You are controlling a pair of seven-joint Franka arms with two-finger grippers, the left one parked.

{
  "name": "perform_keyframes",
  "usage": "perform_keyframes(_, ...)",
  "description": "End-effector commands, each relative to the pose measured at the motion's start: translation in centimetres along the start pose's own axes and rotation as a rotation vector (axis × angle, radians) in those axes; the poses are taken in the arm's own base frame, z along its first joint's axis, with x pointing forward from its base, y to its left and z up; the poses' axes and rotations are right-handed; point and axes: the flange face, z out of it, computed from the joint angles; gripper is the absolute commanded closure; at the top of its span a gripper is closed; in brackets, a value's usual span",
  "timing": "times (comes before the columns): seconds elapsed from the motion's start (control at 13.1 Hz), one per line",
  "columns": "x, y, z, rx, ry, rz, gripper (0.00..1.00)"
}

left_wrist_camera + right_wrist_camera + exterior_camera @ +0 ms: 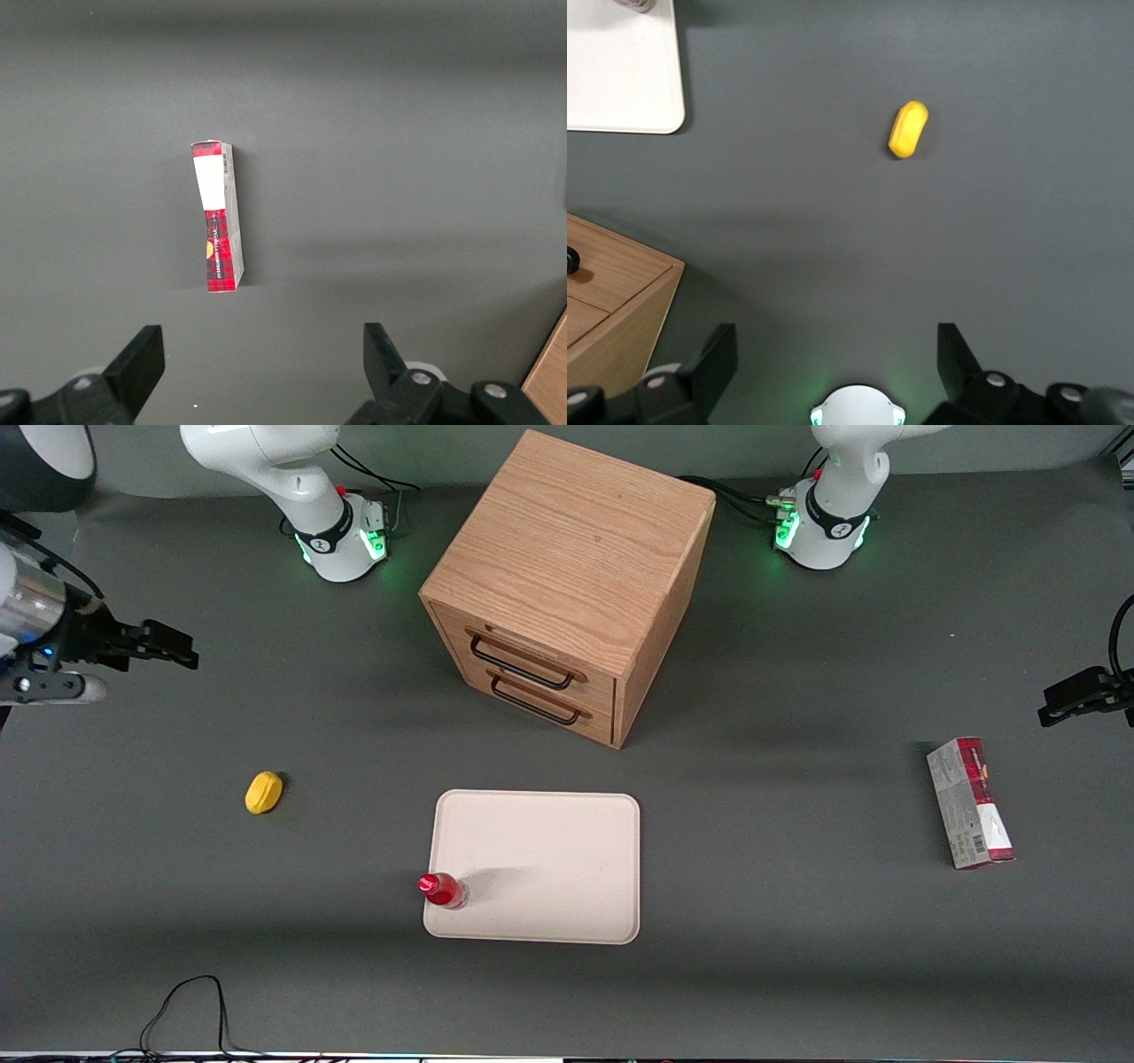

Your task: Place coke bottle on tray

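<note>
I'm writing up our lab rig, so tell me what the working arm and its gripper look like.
The working right arm has glossy white rounded shells, and its white base wears a black band, glows green and trails black cables. Its wrist is a silvery metal cylinder with a small blue light. The gripper is matte black with two angular black fingers, open, up off the grey table toward the working arm's end.

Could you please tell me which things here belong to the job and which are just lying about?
Job: bottle, standing on the tray at its edge; gripper, open, high toward the working arm's end.
Lying about: lemon, carton, cabinet.
</note>
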Motion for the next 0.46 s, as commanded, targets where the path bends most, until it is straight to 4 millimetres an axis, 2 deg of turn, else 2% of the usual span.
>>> perform_keyframes(0.0,0.00,0.04,-0.45,-0.005,0.004,-0.015,0.00)
perform_keyframes(0.38,0.09,0.09,-0.88,-0.002,0.013,-0.009,0.00)
